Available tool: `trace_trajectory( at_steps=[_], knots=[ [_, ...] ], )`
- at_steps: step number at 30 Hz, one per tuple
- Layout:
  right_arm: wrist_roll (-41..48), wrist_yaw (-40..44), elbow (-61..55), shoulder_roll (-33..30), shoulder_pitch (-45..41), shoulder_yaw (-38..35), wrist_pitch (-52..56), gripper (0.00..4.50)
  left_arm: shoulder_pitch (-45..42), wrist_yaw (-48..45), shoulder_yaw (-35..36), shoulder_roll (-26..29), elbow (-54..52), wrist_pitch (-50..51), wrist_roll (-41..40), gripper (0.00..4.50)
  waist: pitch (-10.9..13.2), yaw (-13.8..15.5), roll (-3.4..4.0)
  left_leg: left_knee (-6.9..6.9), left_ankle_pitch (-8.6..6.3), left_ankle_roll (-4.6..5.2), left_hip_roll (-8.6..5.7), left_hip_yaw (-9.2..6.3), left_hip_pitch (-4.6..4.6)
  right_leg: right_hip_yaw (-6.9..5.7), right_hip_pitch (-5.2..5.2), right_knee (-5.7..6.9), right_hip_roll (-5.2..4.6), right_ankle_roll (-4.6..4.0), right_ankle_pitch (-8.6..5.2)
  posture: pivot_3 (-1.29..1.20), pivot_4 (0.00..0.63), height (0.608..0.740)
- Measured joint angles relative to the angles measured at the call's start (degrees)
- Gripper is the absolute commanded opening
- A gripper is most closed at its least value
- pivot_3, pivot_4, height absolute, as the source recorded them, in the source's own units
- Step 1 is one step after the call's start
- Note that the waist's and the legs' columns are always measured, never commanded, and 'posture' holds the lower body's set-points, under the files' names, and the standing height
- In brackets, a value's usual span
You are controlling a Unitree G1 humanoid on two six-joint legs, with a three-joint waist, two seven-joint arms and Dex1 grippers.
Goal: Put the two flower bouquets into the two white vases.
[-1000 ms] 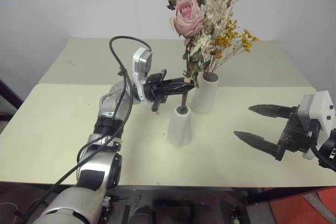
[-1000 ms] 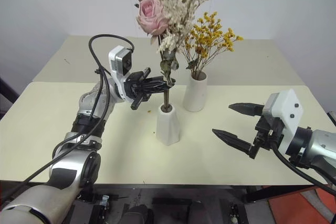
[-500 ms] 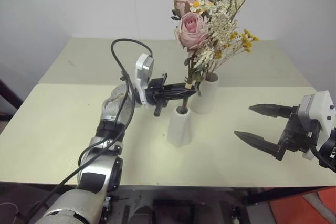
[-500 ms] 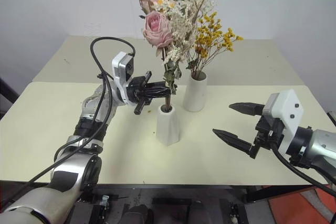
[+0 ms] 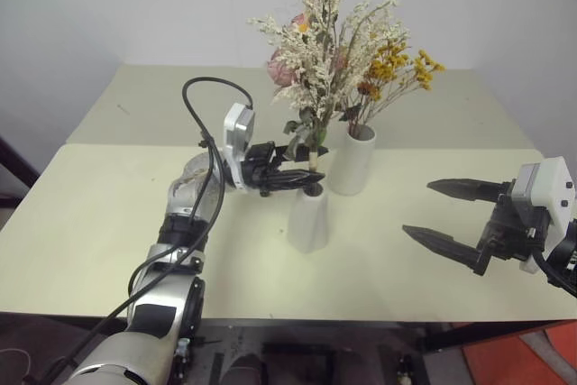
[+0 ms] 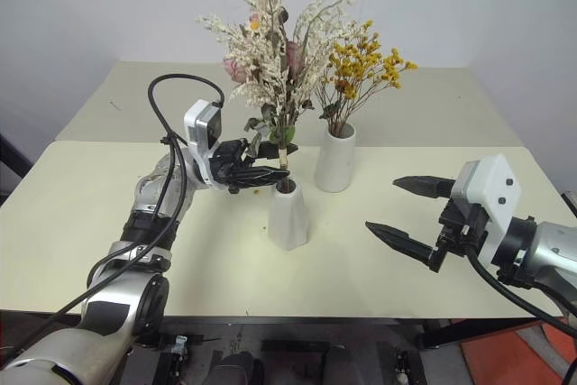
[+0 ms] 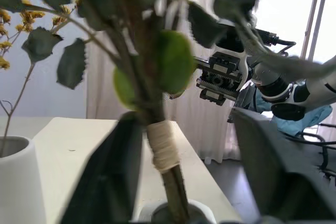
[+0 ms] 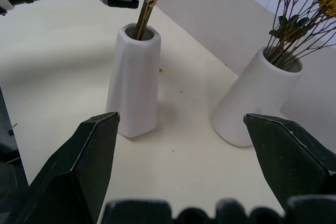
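Observation:
The pink rose bouquet (image 5: 315, 69) stands upright with its stem (image 7: 164, 153) in the nearer, tapered white vase (image 5: 309, 218). My left gripper (image 5: 306, 179) is open just above that vase's mouth, one finger (image 7: 107, 182) on each side of the bound stem. The orange-yellow bouquet (image 5: 397, 65) sits in the near-cylindrical white vase (image 5: 352, 161) behind it. Both vases also appear in the right wrist view, the nearer one (image 8: 132, 80) and the near-cylindrical one (image 8: 257, 103). My right gripper (image 5: 418, 207) hovers open over the table to the right, holding nothing.
The vases stand near the middle of a pale cream table (image 5: 90, 223), with a second tabletop (image 5: 162, 105) joined behind it. A white wall rises at the back. Bare tabletop lies between the vases and my right gripper.
My left gripper has opened off the rose bouquet's stem. The bouquet has sunk deeper into the nearer vase and turned, so the white sprigs now face me. The right gripper has kept still.

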Motion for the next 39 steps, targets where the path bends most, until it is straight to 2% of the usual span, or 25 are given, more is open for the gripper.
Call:
trace_trajectory(
  at_steps=[2, 3, 10, 13, 24, 26, 31, 39],
  knots=[
    [-0.01, 0.01, 0.18, 0.00, -0.02, 0.32, -0.04, 4.50, 0.01, -0.40, -0.04, 0.89, -1.03, 0.53, -0.17, 4.43, 0.00, -0.01, 0.00, 0.00, 0.00, 0.00, 0.00, 0.00, 0.00, 0.00, 0.00, 0.00, 0.00, 0.00, 0.00, 0.00, 0.150, 0.740],
    [-0.03, 0.01, 0.23, 0.00, -0.05, 0.38, -0.10, 4.50, 0.32, -0.56, -0.61, 2.18, -2.38, 0.83, -0.35, 4.47, 0.00, -0.04, 0.00, 0.00, 0.00, 0.00, 0.01, -0.02, 0.01, 0.00, 0.00, 0.00, 0.00, 0.00, 0.00, 0.00, 0.150, 0.740],
    [-0.08, -0.01, 0.29, 0.06, -0.23, 0.58, -0.24, 4.50, 2.50, -0.73, -4.86, 6.88, -6.44, 0.58, -0.18, 4.47, -0.01, 0.03, 0.01, 0.01, 0.00, 0.00, 0.02, -0.15, 0.01, 0.01, 0.01, 0.01, 0.01, 0.00, 0.00, 0.00, 0.150, 0.740],
    [-0.15, -0.02, 0.45, 0.26, -0.48, 0.82, -0.40, 4.50, 2.16, -0.61, -7.18, 9.39, -6.99, -1.50, 2.45, 4.47, -0.01, 0.02, 0.02, 0.00, 0.00, 0.00, 0.02, -0.13, 0.03, 0.02, 0.01, 0.00, 0.01, 0.00, 0.00, 0.00, 0.150, 0.740],
    [-0.77, -0.02, 1.59, 0.67, -2.08, 3.02, -1.16, 4.50, -1.60, 3.77, -6.14, 8.61, -5.18, -0.12, 3.40, 4.47, -0.01, -0.02, 0.02, 0.01, -0.01, 0.01, 0.02, -0.12, 0.01, 0.01, 0.00, 0.00, 0.02, 0.00, 0.00, 0.00, 0.150, 0.740],
    [-0.81, -0.02, 1.60, 0.68, -2.03, 3.01, -1.16, 4.50, -1.27, 2.86, -5.88, 9.82, -6.38, 1.25, 2.48, 4.47, -0.01, -0.17, 0.02, 0.01, -0.01, 0.01, 0.05, -0.13, 0.01, 0.02, -0.02, 0.01, 0.04, 0.00, 0.00, 0.00, 0.150, 0.740],
    [-0.47, 0.07, 1.44, 0.68, -0.52, 2.11, -1.14, 4.50, 2.80, -0.44, -5.22, 18.68, -12.24, 3.37, 2.19, 4.47, -0.02, -0.39, 0.04, -0.03, -0.01, 0.01, 0.15, -0.19, 0.13, 0.11, -0.01, 0.04, 0.11, 0.00, 0.00, 0.00, 0.150, 0.740],
    [0.72, 0.71, 1.34, 0.47, 1.27, -1.60, -1.01, 4.50, 11.48, -0.42, 2.35, 33.41, -14.89, 5.07, 2.04, 4.47, -0.01, -0.17, 0.04, -0.02, -0.03, 0.04, 0.18, -0.25, 0.10, 0.11, -0.02, 0.00, 0.11, 0.00, -0.01, 0.00, 0.150, 0.740]
  ],
)
